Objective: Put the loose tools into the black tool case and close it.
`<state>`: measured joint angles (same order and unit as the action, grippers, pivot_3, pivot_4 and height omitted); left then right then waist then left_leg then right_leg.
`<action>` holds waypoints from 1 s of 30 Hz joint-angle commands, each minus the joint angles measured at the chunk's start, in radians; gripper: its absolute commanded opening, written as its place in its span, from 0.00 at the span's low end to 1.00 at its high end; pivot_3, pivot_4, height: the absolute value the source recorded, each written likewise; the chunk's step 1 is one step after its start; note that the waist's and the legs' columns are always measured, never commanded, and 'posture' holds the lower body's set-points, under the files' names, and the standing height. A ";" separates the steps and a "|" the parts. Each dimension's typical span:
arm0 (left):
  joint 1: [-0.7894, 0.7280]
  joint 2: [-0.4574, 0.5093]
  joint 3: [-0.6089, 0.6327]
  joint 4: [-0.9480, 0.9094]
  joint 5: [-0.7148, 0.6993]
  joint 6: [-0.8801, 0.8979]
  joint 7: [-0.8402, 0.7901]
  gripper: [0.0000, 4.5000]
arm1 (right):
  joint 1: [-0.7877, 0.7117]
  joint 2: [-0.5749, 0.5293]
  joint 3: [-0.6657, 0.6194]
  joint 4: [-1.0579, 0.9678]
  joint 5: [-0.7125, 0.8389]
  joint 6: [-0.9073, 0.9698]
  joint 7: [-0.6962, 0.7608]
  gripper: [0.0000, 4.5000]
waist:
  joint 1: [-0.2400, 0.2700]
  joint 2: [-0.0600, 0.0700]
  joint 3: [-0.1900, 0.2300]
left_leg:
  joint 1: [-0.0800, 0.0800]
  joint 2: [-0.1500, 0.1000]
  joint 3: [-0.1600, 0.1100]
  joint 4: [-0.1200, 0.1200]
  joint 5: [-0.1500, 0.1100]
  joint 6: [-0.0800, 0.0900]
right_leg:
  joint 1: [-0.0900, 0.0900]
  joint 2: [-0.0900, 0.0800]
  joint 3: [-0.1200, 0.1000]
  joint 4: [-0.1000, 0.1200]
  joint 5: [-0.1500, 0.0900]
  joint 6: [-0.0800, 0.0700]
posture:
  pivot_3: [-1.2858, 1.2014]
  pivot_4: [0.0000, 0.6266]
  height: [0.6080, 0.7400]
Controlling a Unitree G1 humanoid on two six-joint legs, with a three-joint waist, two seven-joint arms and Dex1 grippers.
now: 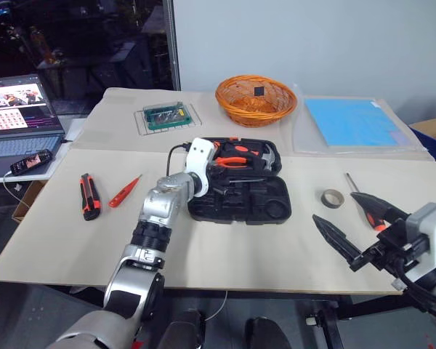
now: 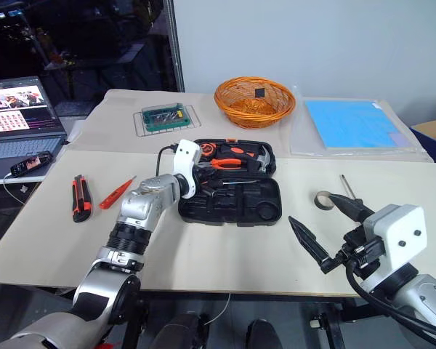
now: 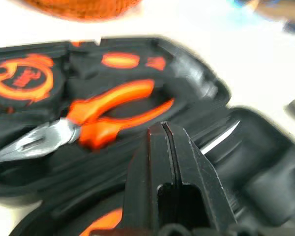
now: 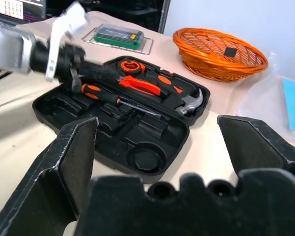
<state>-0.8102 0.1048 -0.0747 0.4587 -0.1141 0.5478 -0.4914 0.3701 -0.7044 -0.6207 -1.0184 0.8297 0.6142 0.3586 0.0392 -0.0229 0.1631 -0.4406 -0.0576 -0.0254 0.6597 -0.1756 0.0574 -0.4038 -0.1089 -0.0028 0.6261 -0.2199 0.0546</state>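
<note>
Black plastic made up the tool case (image 1: 240,190), which lay open in the middle of the table (image 1: 203,254). Its back half held orange pliers (image 4: 137,84), a hammer (image 4: 191,104) and a round tape measure (image 4: 129,64). A screwdriver (image 4: 115,100) with an orange-and-black handle lay across the front half.

Over the case's left end was the left gripper (image 3: 166,147), with its two black fingers pressed together and nothing between them. The right gripper (image 1: 356,218) hung near the table's front right edge, well apart from the case, its jaws spread wide and empty.

More tools lay loose on the table. A stubby knife (image 1: 89,196) and a thin orange tester (image 1: 124,191) sat left of the case. A small grey tape roll (image 1: 333,198) and another screwdriver (image 1: 363,203) sat to its right.
</note>
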 commanded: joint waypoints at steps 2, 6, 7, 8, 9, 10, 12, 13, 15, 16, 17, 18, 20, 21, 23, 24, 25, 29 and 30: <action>0.039 0.019 -0.135 0.069 0.100 -0.072 -0.040 0.01 | 0.003 -0.037 -0.012 -0.029 0.020 -0.023 -0.010 1.00 | 0.002 0.000 0.000 | 0.000 0.000 0.000 0.000 0.000 0.000 | 0.000 0.000 0.000 0.000 0.000 0.000 | 0.52 0.24 1.00; 0.038 0.054 -0.208 0.109 0.171 -0.131 -0.059 0.01 | 0.013 -0.051 -0.020 -0.017 0.011 0.019 -0.027 1.00 | 0.002 0.001 -0.001 | 0.001 0.000 0.000 0.000 -0.002 -0.002 | 0.002 -0.002 0.000 -0.001 -0.001 0.002 | 0.52 0.24 1.00; 0.030 0.055 -0.206 0.119 0.174 -0.154 -0.060 0.01 | 0.016 -0.053 -0.021 -0.009 0.000 0.029 -0.036 1.00 | 0.002 0.001 -0.002 | 0.002 0.000 0.000 0.000 -0.002 -0.002 | 0.002 -0.002 0.000 -0.001 -0.003 0.004 | 0.52 0.24 1.00; 0.025 0.055 -0.204 0.127 0.175 -0.169 -0.063 0.01 | 0.018 -0.054 -0.021 -0.004 -0.008 0.036 -0.041 1.00 | 0.002 0.001 -0.002 | 0.002 0.000 0.000 0.000 -0.002 -0.002 | 0.002 -0.003 0.000 -0.001 -0.004 0.006 | 0.52 0.24 1.00; 0.019 0.053 -0.192 0.130 0.167 -0.186 -0.066 0.01 | 0.019 -0.055 -0.022 0.001 -0.022 0.046 -0.055 1.00 | 0.002 0.001 -0.002 | 0.002 0.001 0.000 0.000 -0.002 -0.002 | 0.002 -0.004 0.000 -0.001 -0.004 0.006 | 0.52 0.24 1.00; 0.015 0.045 -0.132 0.090 0.102 -0.224 -0.095 0.01 | 0.008 -0.065 -0.001 0.017 -0.071 0.082 -0.102 1.00 | 0.002 0.001 -0.002 | 0.002 0.001 0.000 0.000 -0.002 -0.002 | 0.002 -0.005 0.000 -0.001 -0.004 0.006 | 0.52 0.24 1.00; 0.019 0.044 -0.055 0.011 0.006 -0.260 -0.160 0.01 | -0.022 -0.078 0.026 0.048 -0.112 0.152 -0.175 1.00 | 0.000 0.001 -0.002 | 0.002 0.001 0.000 0.000 -0.002 -0.002 | 0.001 -0.006 0.000 -0.001 -0.004 0.006 | 0.52 0.24 1.00; 0.030 0.055 -0.039 -0.039 -0.036 -0.253 -0.215 0.01 | -0.042 -0.096 0.040 0.061 -0.130 0.211 -0.215 1.00 | -0.001 0.001 -0.001 | 0.000 0.001 0.000 0.000 -0.002 -0.002 | -0.001 -0.006 0.000 -0.001 -0.003 0.005 | 0.52 0.24 1.00; 0.053 0.089 -0.022 -0.159 -0.147 -0.140 -0.348 0.06 | -0.103 -0.156 0.081 0.115 -0.154 0.322 -0.249 1.00 | -0.004 0.001 -0.001 | -0.001 0.001 0.001 0.000 -0.002 -0.002 | -0.002 -0.007 0.000 -0.001 0.001 -0.001 | 0.52 0.24 1.00; 0.066 0.111 -0.020 -0.221 -0.192 -0.106 -0.406 0.12 | -0.150 -0.181 0.103 0.156 -0.140 0.366 -0.244 1.00 | -0.008 0.001 0.000 | -0.002 0.001 0.001 0.000 -0.002 -0.002 | -0.003 -0.006 0.000 -0.001 0.001 -0.002 | 0.52 0.24 1.00; 0.078 0.138 -0.023 -0.284 -0.228 -0.081 -0.458 0.18 | -0.216 -0.203 0.131 0.215 -0.132 0.393 -0.231 1.00 | -0.012 0.001 0.000 | -0.003 0.001 0.002 0.000 -0.001 -0.001 | -0.005 -0.006 0.000 -0.001 0.001 -0.002 | 0.52 0.24 1.00; 0.087 0.161 -0.030 -0.339 -0.255 -0.060 -0.494 0.25 | -0.280 -0.224 0.156 0.275 -0.143 0.428 -0.236 1.00 | -0.018 0.001 0.000 | -0.004 0.001 0.002 0.000 0.000 0.000 | -0.005 -0.005 0.000 -0.001 0.001 -0.003 | 0.52 0.24 1.00; 0.102 0.217 -0.046 -0.439 -0.305 -0.023 -0.572 0.39 | -0.423 -0.261 0.234 0.417 -0.186 0.494 -0.244 1.00 | -0.027 0.002 0.000 | -0.003 0.001 0.002 0.000 0.000 0.001 | -0.004 -0.005 0.000 -0.001 -0.001 -0.007 | 0.52 0.24 1.00; 0.104 0.242 -0.048 -0.482 -0.330 0.001 -0.600 0.48 | -0.499 -0.280 0.293 0.505 -0.211 0.508 -0.224 1.00 | -0.028 0.003 0.001 | -0.003 0.001 0.002 0.000 0.001 0.002 | -0.003 -0.005 0.000 -0.001 -0.002 -0.008 | 0.52 0.24 1.00; 0.105 0.276 -0.052 -0.553 -0.364 0.044 -0.623 0.63 | -0.630 -0.298 0.397 0.684 -0.264 0.499 -0.173 1.00 | -0.029 0.003 0.001 | -0.001 0.001 0.003 0.000 0.003 0.006 | -0.002 -0.004 0.000 -0.002 -0.003 -0.010 | 0.52 0.24 1.00; 0.105 0.288 -0.051 -0.581 -0.380 0.066 -0.623 0.69 | -0.701 -0.290 0.446 0.783 -0.290 0.494 -0.150 1.00 | -0.029 0.003 0.001 | -0.001 0.001 0.003 0.000 0.003 0.006 | -0.002 -0.003 0.000 -0.002 -0.003 -0.010 | 0.52 0.24 1.00; 0.108 0.300 -0.053 -0.610 -0.394 0.085 -0.626 0.76 | -0.761 -0.286 0.495 0.876 -0.320 0.478 -0.121 1.00 | -0.029 0.003 0.002 | -0.001 0.001 0.003 0.000 0.003 0.006 | -0.002 -0.003 0.000 -0.002 -0.003 -0.010 | 0.52 0.24 1.00; 0.124 0.309 -0.052 -0.698 -0.421 0.138 -0.573 0.99 | -0.917 -0.286 0.655 1.211 -0.457 0.373 0.009 1.00 | -0.024 0.004 0.002 | -0.002 0.000 0.004 -0.001 0.003 0.009 | -0.002 -0.003 -0.001 -0.001 -0.002 -0.005 | 0.52 0.24 1.00; 0.131 0.309 -0.048 -0.712 -0.422 0.146 -0.552 0.99 | -0.946 -0.285 0.694 1.299 -0.495 0.338 0.042 1.00 | -0.024 0.004 0.002 | -0.001 0.000 0.004 -0.001 0.003 0.010 | -0.002 -0.002 -0.001 -0.001 -0.001 -0.002 | 0.52 0.24 1.00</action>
<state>-0.6827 0.4137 -0.1362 -0.1942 -0.5149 0.6773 -1.0815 -0.5326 -0.9801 0.0283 0.1336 0.4241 1.0316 0.3367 0.0151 -0.0187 0.1655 -0.4422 -0.0584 -0.0205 0.6590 -0.1729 0.0679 -0.4058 -0.1116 -0.0030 0.6242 -0.2201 0.0533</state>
